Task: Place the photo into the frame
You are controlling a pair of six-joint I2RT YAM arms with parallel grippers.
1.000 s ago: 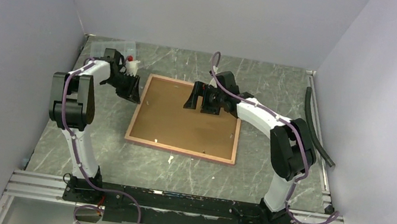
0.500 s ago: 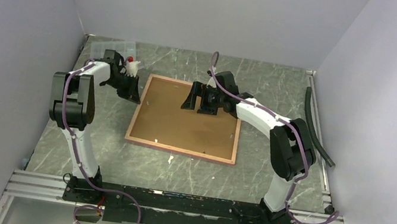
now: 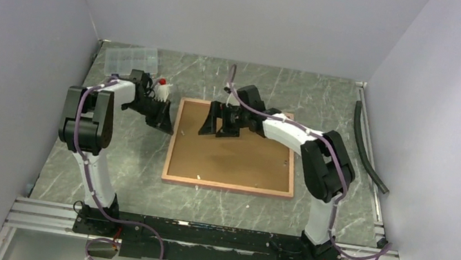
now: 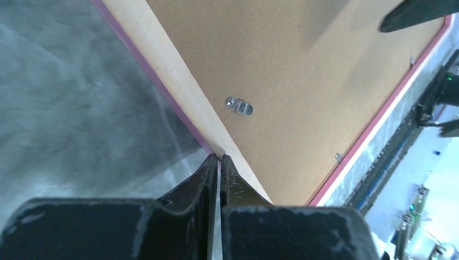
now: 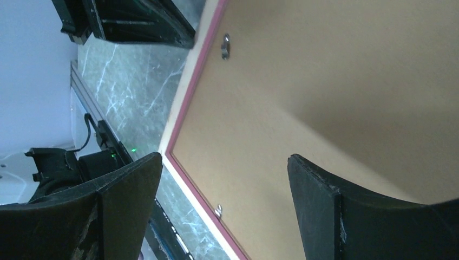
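While one frame (image 3: 227, 187) lies back-up, left tool (image 4: 218, 158) is pressed together, right tool (image 5: 224, 158) spread.

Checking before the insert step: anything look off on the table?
The frame lies back up with the brown backing board seated in it, and no photo is in view. The left hand is shut right at the frame's rim; I can't tell if it pinches anything.

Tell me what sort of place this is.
Probably a robotics lab test cell: a white-and-black left robot arm and right robot arm bolted to a silver aluminium rail, over a grey-green marble-patterned tabletop boxed in by plain pale walls.
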